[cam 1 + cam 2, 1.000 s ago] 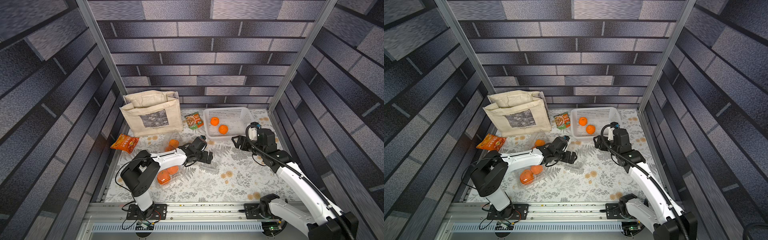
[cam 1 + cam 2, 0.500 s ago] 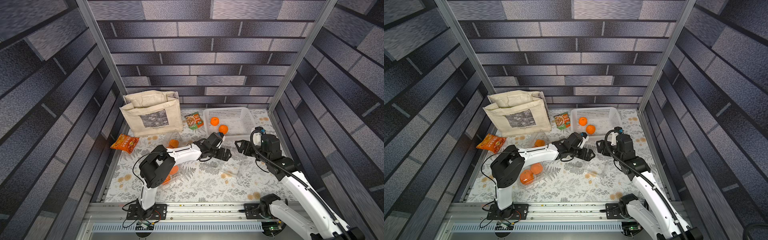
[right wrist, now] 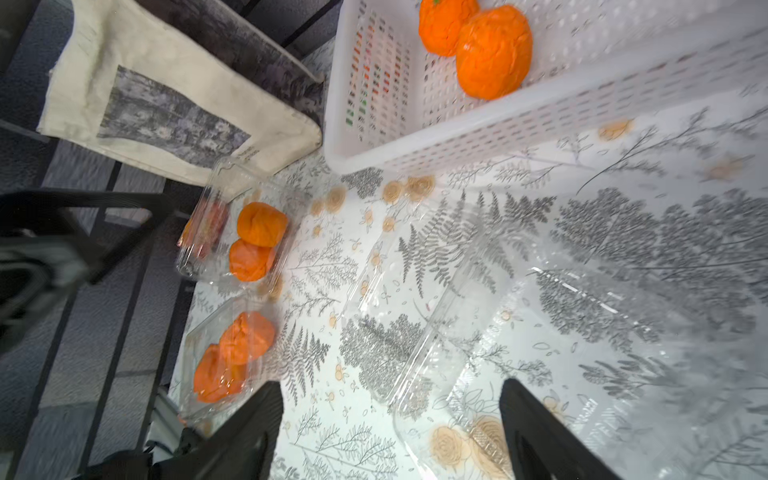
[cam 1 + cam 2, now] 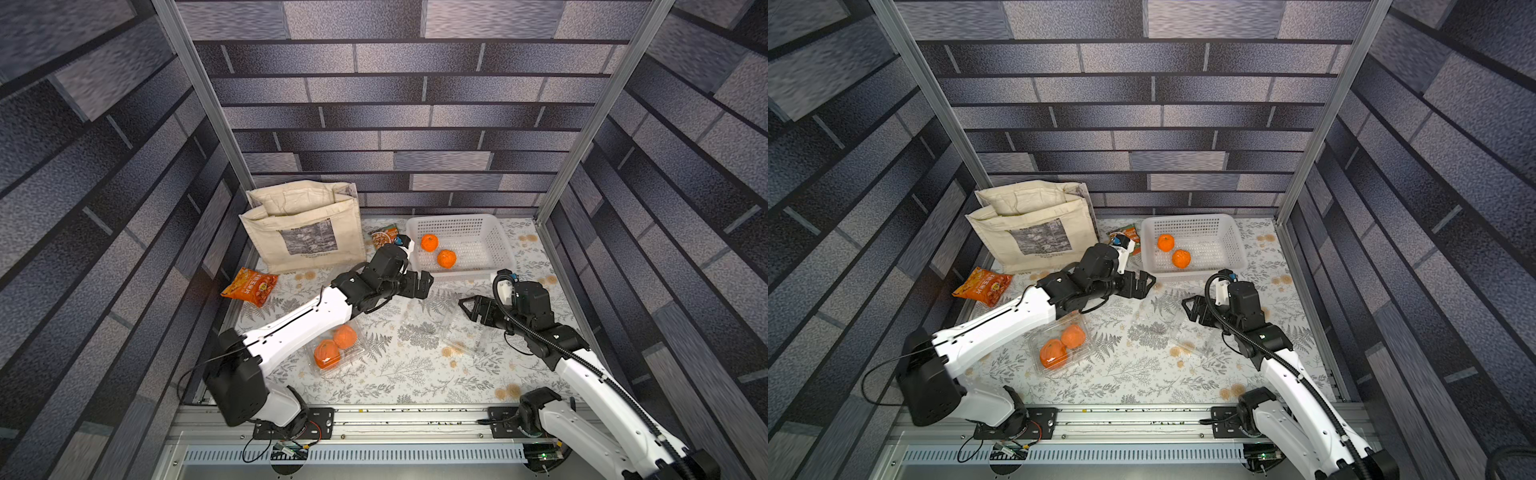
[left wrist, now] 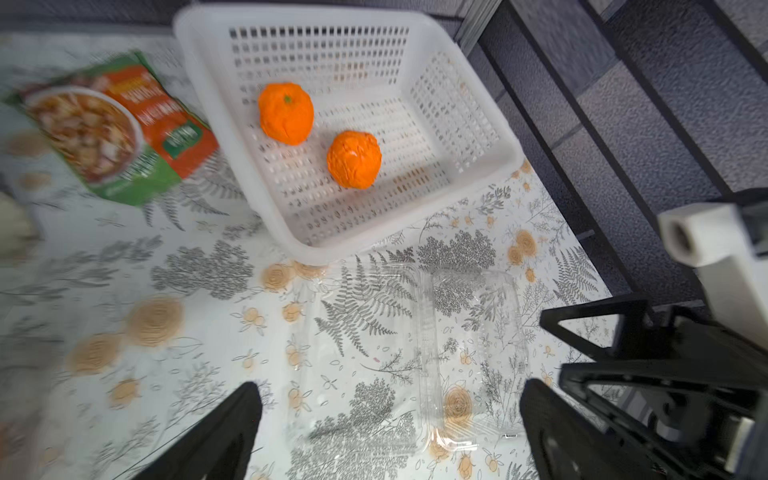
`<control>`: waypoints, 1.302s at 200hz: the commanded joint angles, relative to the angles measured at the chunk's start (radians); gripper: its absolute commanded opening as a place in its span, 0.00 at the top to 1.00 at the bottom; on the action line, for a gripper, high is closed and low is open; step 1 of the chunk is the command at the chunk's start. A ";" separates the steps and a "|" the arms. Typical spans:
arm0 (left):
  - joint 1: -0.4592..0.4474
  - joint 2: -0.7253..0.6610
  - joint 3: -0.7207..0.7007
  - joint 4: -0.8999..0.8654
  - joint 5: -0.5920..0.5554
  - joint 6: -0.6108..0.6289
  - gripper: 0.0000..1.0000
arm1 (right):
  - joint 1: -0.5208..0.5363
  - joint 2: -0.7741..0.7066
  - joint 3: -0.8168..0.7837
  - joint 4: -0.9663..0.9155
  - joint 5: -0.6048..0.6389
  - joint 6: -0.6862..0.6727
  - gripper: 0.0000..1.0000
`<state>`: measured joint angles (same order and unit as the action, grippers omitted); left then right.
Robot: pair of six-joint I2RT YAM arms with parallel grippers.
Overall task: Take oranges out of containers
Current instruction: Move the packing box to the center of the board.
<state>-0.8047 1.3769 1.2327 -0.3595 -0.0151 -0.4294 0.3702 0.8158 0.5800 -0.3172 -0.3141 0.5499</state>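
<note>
In both top views, two oranges (image 4: 429,242) lie in a basket (image 4: 457,219); two more sit in a clear box (image 4: 355,347) beside the left arm (image 4: 299,328). An empty box (image 4: 436,328) lies open between the left gripper (image 4: 424,285) and right gripper (image 4: 467,309).

Left wrist view: jaws stand wide, empty, over the empty box.

Right wrist view: jaws wide, empty; a further box (image 3: 249,237) of two oranges sits by a cloth bag (image 3: 166,104).

Nothing is legible: the orange snack packet (image 4: 249,286) at nine o'clock on the table (image 4: 395,374) bears blurred yellow characters, the green-and-orange packet (image 5: 116,124) at twelve o'clock smeared print, and the cloth bag (image 4: 303,232) at eleven o'clock a tiny unreadable line.
</note>
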 commanded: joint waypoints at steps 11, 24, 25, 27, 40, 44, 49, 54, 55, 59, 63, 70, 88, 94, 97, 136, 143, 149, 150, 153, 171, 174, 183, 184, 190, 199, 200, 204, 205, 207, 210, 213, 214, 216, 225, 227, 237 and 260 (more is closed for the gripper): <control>0.072 -0.189 -0.095 -0.335 -0.172 0.049 0.00 | 0.161 -0.056 -0.036 0.097 -0.011 0.113 0.16; 0.137 -0.263 -0.164 -0.373 -0.123 0.012 0.00 | 0.270 -0.040 -0.035 0.109 0.055 0.132 0.16; 0.140 -0.268 -0.166 -0.379 -0.121 0.010 0.00 | 0.281 -0.038 -0.034 0.110 0.059 0.132 0.16; 0.146 -0.278 -0.175 -0.389 -0.120 0.004 0.00 | 0.299 -0.033 -0.034 0.113 0.069 0.136 0.16; 0.161 -0.329 -0.205 -0.469 -0.136 -0.024 0.00 | 0.408 0.020 -0.028 0.141 0.109 0.157 0.16; 0.159 -0.340 -0.209 -0.495 -0.145 -0.034 0.00 | 0.436 0.039 -0.026 0.153 0.115 0.160 0.16; 0.159 -0.354 -0.214 -0.525 -0.154 -0.048 0.00 | 0.471 0.065 -0.021 0.164 0.126 0.162 0.16; 0.159 -0.366 -0.217 -0.561 -0.159 -0.064 0.00 | 0.504 0.089 -0.014 0.172 0.140 0.166 0.16; 0.159 -0.368 -0.219 -0.567 -0.159 -0.067 0.00 | 0.510 0.095 -0.013 0.174 0.143 0.166 0.16; 0.159 -0.377 -0.223 -0.591 -0.162 -0.077 0.00 | 0.534 0.115 -0.008 0.182 0.153 0.167 0.16; 0.159 -0.386 -0.229 -0.611 -0.165 -0.091 0.00 | 0.553 0.135 -0.003 0.189 0.164 0.167 0.16; 0.159 -0.402 -0.245 -0.639 -0.164 -0.109 0.00 | 0.587 0.171 0.008 0.210 0.170 0.167 0.16; 0.159 -0.459 -0.313 -0.677 -0.168 -0.169 0.00 | 0.634 0.259 0.030 0.290 0.154 0.177 0.16; 0.160 -0.481 -0.341 -0.677 -0.168 -0.186 0.00 | 0.643 0.286 0.036 0.315 0.148 0.180 0.16; 0.161 -0.491 -0.355 -0.676 -0.170 -0.195 0.00 | 0.647 0.297 0.039 0.327 0.148 0.183 0.16; 0.143 -0.544 -0.442 -0.652 -0.174 -0.279 0.00 | 0.670 0.434 0.071 0.443 0.131 0.222 0.16; 0.140 -0.539 -0.454 -0.647 -0.161 -0.292 0.00 | 0.670 0.443 0.070 0.443 0.133 0.224 0.16; 0.125 -0.534 -0.465 -0.635 -0.150 -0.298 0.00 | 0.670 0.440 0.070 0.441 0.138 0.224 0.16; 0.123 -0.533 -0.466 -0.635 -0.150 -0.300 0.00 | 0.669 0.440 0.070 0.440 0.139 0.223 0.16; 0.112 -0.529 -0.470 -0.630 -0.150 -0.304 0.00 | 0.670 0.436 0.069 0.437 0.143 0.224 0.16; 0.070 -0.502 -0.509 -0.598 -0.150 -0.345 0.00 | 0.669 0.393 0.048 0.417 0.177 0.222 0.16; 0.067 -0.495 -0.517 -0.588 -0.144 -0.349 0.00 | 0.670 0.384 0.044 0.411 0.185 0.221 0.16; 0.058 -0.476 -0.536 -0.556 -0.124 -0.356 0.00 | 0.670 0.361 0.032 0.389 0.206 0.218 0.16; 0.057 -0.474 -0.539 -0.552 -0.120 -0.356 0.00 | 0.670 0.357 0.031 0.389 0.207 0.220 0.16; 0.051 -0.461 -0.546 -0.534 -0.107 -0.359 0.00 | 0.670 0.344 0.022 0.378 0.220 0.216 0.16; 0.040 -0.438 -0.552 -0.507 -0.091 -0.359 0.00 | 0.670 0.327 0.011 0.363 0.236 0.223 0.16; 0.039 -0.435 -0.553 -0.505 -0.091 -0.359 0.00 | 0.670 0.326 0.009 0.362 0.239 0.222 0.16; 0.033 -0.423 -0.552 -0.497 -0.091 -0.360 0.00 | 0.670 0.324 0.005 0.356 0.245 0.225 0.16; 0.031 -0.422 -0.551 -0.495 -0.092 -0.360 0.00 | 0.670 0.323 0.005 0.355 0.246 0.225 0.16; 0.029 -0.416 -0.551 -0.491 -0.091 -0.360 0.00 | 0.670 0.322 0.003 0.351 0.249 0.226 0.16; 0.026 -0.406 -0.550 -0.486 -0.093 -0.359 0.00 | 0.670 0.322 0.002 0.345 0.253 0.227 0.16; 0.023 -0.399 -0.549 -0.481 -0.093 -0.360 0.00 | 0.670 0.320 0.001 0.341 0.256 0.227 0.16; 0.023 -0.398 -0.549 -0.479 -0.093 -0.360 0.00 | 0.670 0.320 0.001 0.341 0.257 0.227 0.16; 0.020 -0.393 -0.549 -0.474 -0.093 -0.360 0.00 | 0.670 0.321 0.000 0.337 0.258 0.229 0.16; 0.015 -0.373 -0.548 -0.455 -0.092 -0.356 0.00 | 0.669 0.321 -0.002 0.330 0.263 0.232 0.16; 0.012 -0.370 -0.548 -0.449 -0.092 -0.355 0.00 | 0.669 0.322 -0.004 0.330 0.264 0.233 0.16; 0.012 -0.350 -0.550 -0.421 -0.086 -0.350 0.00 | 0.669 0.320 -0.008 0.330 0.269 0.238 0.16; 0.012 -0.298 -0.553 -0.348 -0.055 -0.338 0.00 | 0.668 0.297 -0.009 0.313 0.290 0.237 0.16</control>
<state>-0.7864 1.0187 0.6945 -0.7986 -0.1356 -0.7605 1.0306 1.1404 0.5888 0.0452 -0.0692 0.7776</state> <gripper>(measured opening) 0.999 0.842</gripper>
